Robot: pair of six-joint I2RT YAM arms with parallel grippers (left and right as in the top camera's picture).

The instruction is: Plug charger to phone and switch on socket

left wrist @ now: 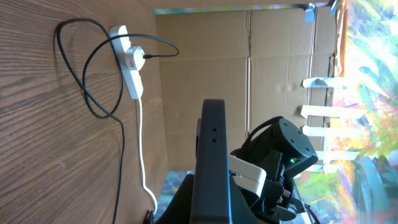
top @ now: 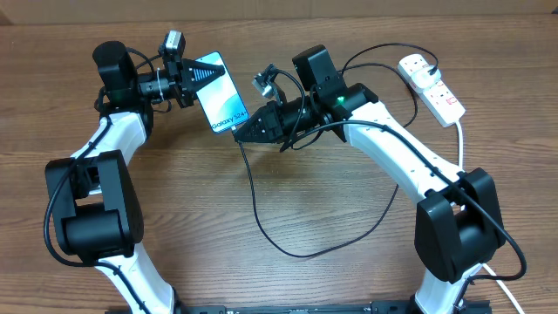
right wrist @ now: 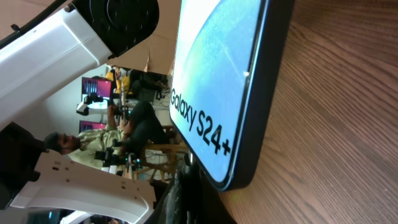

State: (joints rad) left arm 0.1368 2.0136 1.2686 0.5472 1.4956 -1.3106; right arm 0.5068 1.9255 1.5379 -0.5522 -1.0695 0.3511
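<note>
While the left gripper [top: 197, 75] clamps the phone's [top: 222, 96] top, the right gripper [top: 245, 133] stretches to its base. It's pinching the charger [top: 253, 196].

The phone [left wrist: 213, 155] is held screen-up; charger [left wrist: 120, 155] seemingly plugged into white socket [left wrist: 129, 65].

obstacle: thin black cable [top: 255, 205] looping across mid-bench | free: bare wooden bench [top: 205, 231] between the arms, left of that loop | tight: right gripper [top: 241, 133] just beside the lower end of the slim blue-screened phone [top: 218, 94] | far right: white power strip [top: 433, 87], open from above
</note>
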